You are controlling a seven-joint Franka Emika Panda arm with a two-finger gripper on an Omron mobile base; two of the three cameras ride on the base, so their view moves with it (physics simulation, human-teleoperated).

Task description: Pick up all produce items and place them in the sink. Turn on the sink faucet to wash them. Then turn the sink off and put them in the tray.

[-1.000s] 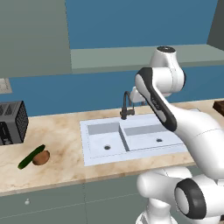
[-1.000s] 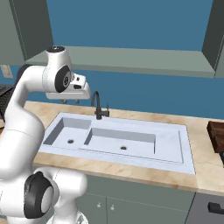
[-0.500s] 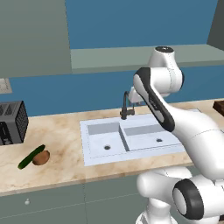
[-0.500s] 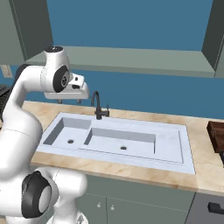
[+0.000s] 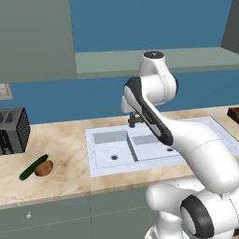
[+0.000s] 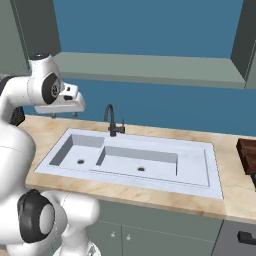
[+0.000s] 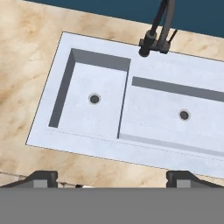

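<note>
**Tool spread wide above the sink, produce lying off to the left**

The sink (image 5: pixel 154 149) serves as the landmark. Far to its left on the table (image 5: pixel 65 140) stands a black toaster (image 5: pixel 13 130), against the blue wall. Nearer the sink, but still well apart from its left edge, the cucumber (image 5: pixel 32 168) lies slantwise on the table with the potato (image 5: pixel 43 169) touching its right side. Neither is held.

The sink itself has a small basin on the left and a larger one on the right, each with a dark round drain. Both basins look bare. The faucet (image 6: pixel 112 120) rises from the sink's back rim, about where the two basins meet.

The tool (image 7: pixel 111 177) hangs above the sink's front edge, looking down on the small basin. Its two fingertips (image 7: pixel 41 178) stand far apart, pinching nothing.

Right of the sink, well apart from it at the far end of the table, lies the dark brown tray (image 6: pixel 247 156), partly cut off by the picture's edge.
</note>
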